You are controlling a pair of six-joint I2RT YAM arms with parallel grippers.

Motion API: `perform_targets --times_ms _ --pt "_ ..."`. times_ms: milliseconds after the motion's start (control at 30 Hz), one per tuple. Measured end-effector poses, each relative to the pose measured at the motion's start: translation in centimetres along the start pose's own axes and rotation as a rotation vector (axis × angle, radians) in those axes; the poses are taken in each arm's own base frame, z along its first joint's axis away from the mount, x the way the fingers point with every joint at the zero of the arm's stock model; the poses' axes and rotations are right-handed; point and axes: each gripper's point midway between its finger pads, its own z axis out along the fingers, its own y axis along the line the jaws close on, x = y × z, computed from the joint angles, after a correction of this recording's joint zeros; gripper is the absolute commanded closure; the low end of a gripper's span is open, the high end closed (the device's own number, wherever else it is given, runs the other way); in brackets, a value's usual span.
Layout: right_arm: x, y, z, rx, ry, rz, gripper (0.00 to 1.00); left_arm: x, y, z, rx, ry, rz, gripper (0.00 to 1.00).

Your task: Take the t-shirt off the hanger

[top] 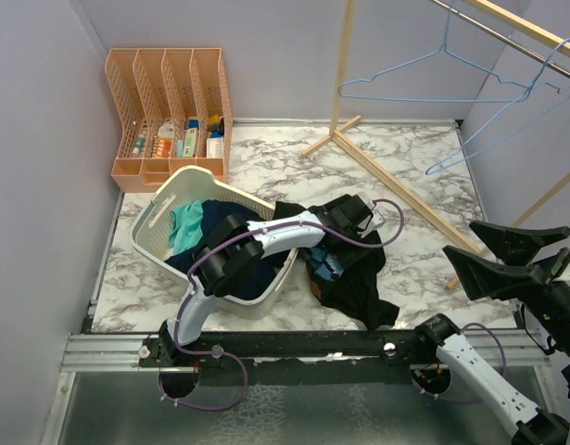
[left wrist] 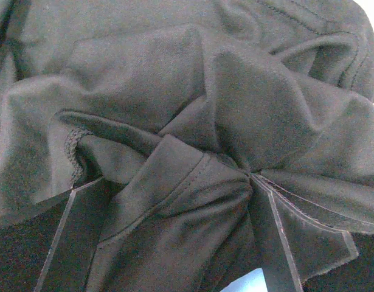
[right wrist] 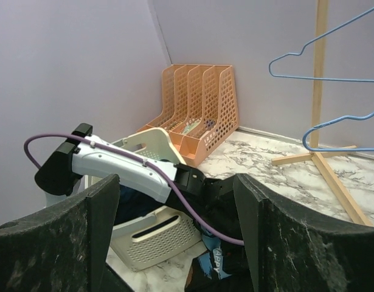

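Note:
The black t-shirt (top: pixel 359 278) lies crumpled on the marble table, right of the basket, off any hanger; its blue print shows. My left gripper (top: pixel 363 218) is down on its far part. In the left wrist view black folds (left wrist: pixel 193 109) fill the frame and a bunched fold sits between the spread fingers of the left gripper (left wrist: pixel 165 182). My right gripper (top: pixel 462 243) is open and empty, raised at the right, apart from the shirt. From the right wrist view the right gripper (right wrist: pixel 174 182) frames the left arm and the shirt (right wrist: pixel 202 280). Two empty blue hangers (top: pixel 424 83) (top: pixel 507 125) hang on the rack.
A white laundry basket (top: pixel 164 218) with teal and dark clothes stands tilted at the left, under my left arm. An orange file organizer (top: pixel 169 111) stands at the back left. The wooden rack's legs (top: pixel 405 190) run across the right of the table. Walls close in left and right.

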Motion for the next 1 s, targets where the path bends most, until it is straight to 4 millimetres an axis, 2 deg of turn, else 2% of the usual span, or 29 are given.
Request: perform_targets --times_ms 33,100,200,233,433,567,633,767,833,900,1000 --pt "0.0 0.0 -0.1 0.001 -0.002 -0.002 0.24 0.0 -0.1 0.1 0.004 -0.002 -0.001 0.19" --pt "-0.1 -0.1 -0.1 0.004 -0.004 -0.004 0.24 -0.1 -0.2 0.1 0.016 -0.004 -0.002 0.42" --pt "-0.1 -0.2 -0.1 0.011 -0.006 -0.009 0.24 0.0 -0.9 0.2 0.049 -0.005 -0.007 0.89" --pt "0.0 -0.3 -0.1 0.014 -0.005 -0.009 0.24 0.0 -1.1 0.2 0.056 -0.005 -0.005 1.00" --pt "0.5 -0.6 0.1 0.027 0.007 -0.007 0.24 0.0 -1.1 -0.7 0.059 -0.003 0.007 1.00" --pt "0.6 -0.9 0.2 0.041 0.006 -0.007 0.24 -0.6 -0.3 -3.2 0.018 -0.014 0.018 1.00" --pt "0.6 -1.0 0.2 0.045 0.005 -0.007 0.23 -1.8 0.3 -5.3 -0.012 -0.043 0.026 1.00" --pt "1.4 -1.3 0.5 0.053 0.023 -0.004 0.23 -7.2 2.3 -12.5 -0.108 -0.205 0.034 1.00" --pt "1.8 -1.4 0.6 0.056 0.034 -0.003 0.23 -10.4 3.6 -17.7 -0.171 -0.326 0.031 1.00" --pt "2.0 -1.5 0.7 0.057 0.040 -0.002 0.23 -12.8 5.0 -23.1 -0.239 -0.443 0.018 1.00" --pt "2.2 -1.6 0.8 0.059 0.043 -0.001 0.23 -14.4 7.1 -31.1 -0.351 -0.588 -0.008 1.00"
